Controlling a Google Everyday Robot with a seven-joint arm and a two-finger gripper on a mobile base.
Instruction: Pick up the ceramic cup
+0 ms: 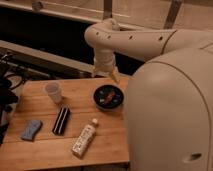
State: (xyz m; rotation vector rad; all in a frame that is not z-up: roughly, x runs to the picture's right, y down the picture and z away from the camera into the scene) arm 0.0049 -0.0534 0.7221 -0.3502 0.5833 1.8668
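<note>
The ceramic cup [53, 92] is a small plain white handleless cup standing upright on the wooden table [35, 150], toward its back left. My gripper [114, 76] hangs from the white arm above the table's back edge, to the right of the cup and well apart from it, just behind the black bowl [108, 97].
The round black bowl holds something red. A long white labelled bottle [84, 138] lies near the front. A flat black object [61, 120] lies in the middle, a blue object [31, 130] at the left. My white body [170, 115] fills the right side.
</note>
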